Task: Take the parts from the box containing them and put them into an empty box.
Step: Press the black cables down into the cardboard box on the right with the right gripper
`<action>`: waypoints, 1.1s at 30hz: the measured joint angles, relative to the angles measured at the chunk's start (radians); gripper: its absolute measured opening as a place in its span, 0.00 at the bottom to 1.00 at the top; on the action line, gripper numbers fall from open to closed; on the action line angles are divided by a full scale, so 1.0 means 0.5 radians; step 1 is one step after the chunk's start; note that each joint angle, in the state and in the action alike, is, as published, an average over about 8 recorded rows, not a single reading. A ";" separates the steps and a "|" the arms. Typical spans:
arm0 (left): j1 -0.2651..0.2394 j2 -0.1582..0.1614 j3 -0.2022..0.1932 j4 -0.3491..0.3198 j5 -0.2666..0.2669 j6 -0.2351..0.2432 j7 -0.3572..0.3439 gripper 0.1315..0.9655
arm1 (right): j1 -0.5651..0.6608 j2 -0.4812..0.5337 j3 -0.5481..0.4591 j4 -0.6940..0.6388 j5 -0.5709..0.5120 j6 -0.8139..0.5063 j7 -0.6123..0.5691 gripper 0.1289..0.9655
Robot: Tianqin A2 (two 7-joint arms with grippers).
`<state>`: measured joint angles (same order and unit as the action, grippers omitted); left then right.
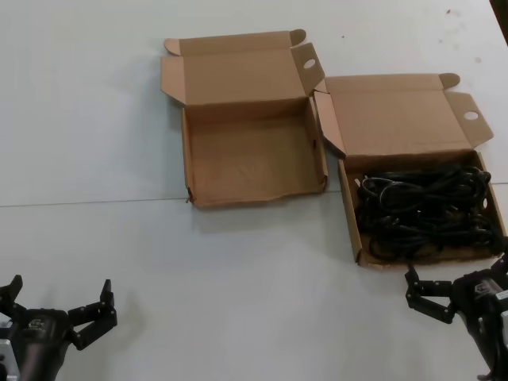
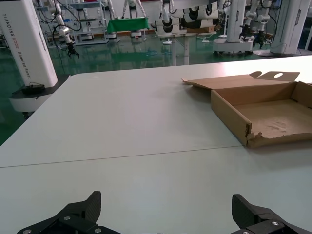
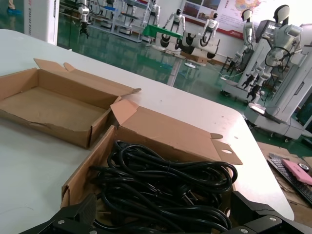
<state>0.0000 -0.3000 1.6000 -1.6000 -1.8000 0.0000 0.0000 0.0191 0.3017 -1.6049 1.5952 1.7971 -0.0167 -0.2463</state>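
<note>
You are looking at a broad white table (image 1: 95, 119) whose top is crossed by a thin dark seam (image 1: 87, 204) running side to side, ahead of the tools. Small dark specks (image 1: 449, 12) mark the table's far right corner. Beyond the far edge lies a glossy green floor (image 2: 122, 53). A tall white pillar with lettering (image 2: 27, 44) rises from a dark round base, far ahead and off to one side. Several white humanoid machines (image 3: 273, 44) stand in rows at the back of the hall, one beside a green-draped table (image 2: 127, 23). A pink object (image 3: 297, 171) lies on a dark keyboard-like slab past the table's edge.
</note>
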 joint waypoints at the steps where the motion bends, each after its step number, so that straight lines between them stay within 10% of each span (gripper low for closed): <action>1: 0.000 0.000 0.000 0.000 0.000 0.000 0.000 0.98 | 0.000 0.000 0.000 0.000 0.000 0.000 0.000 1.00; 16: 0.000 0.000 0.000 0.000 0.000 0.000 0.000 0.89 | 0.000 0.000 0.000 0.000 0.000 0.000 0.000 1.00; 33: 0.000 0.000 0.000 0.000 0.000 0.000 0.000 0.47 | 0.016 -0.041 0.033 0.010 -0.064 -0.044 0.000 1.00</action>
<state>0.0000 -0.3000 1.6000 -1.6000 -1.7999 0.0000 0.0000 0.0269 0.2811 -1.5883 1.6003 1.7652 -0.0387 -0.2463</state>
